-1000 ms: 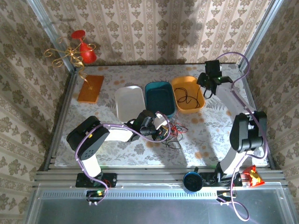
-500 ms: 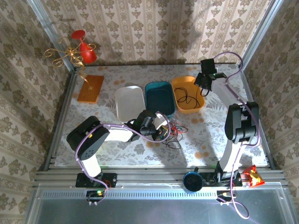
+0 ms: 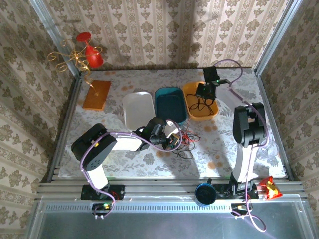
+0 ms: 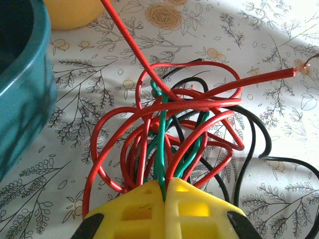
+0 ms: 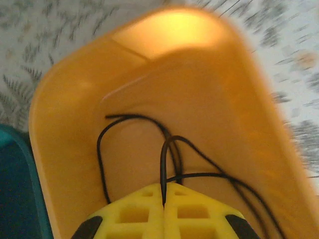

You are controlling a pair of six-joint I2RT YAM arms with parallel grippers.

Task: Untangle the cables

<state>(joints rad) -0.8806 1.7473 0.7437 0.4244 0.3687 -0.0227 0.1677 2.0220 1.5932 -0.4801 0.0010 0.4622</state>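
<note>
Down low, the left gripper (image 4: pixel 164 188) has its yellow fingers clenched on a green strand (image 4: pixel 160 144) of the tangle of thin red, green and black cables (image 4: pixel 189 104). That tangle sprawls on the floral-printed tabletop (image 4: pixel 279 59), just beside the deep teal plastic tray (image 4: pixel 22 74). Further back, the right gripper (image 5: pixel 163 195) is pinched shut on a thin black cable (image 5: pixel 163 154) lying looped inside the glossy orange plastic tub (image 5: pixel 70 99).

Cream-and-tan damask wallpaper (image 3: pixel 149 30) covers the back and side walls, framed by slanting aluminium posts (image 3: pixel 54 35). The worktop (image 3: pixel 219 144) wears a pale cloth printed with flowers and leaves, brightly lit, with soft shadows. A red-and-gold ornament (image 3: pixel 82 54) sits in the far left corner — a ribbed metal rail (image 3: pixel 164 206) edges the near side.
</note>
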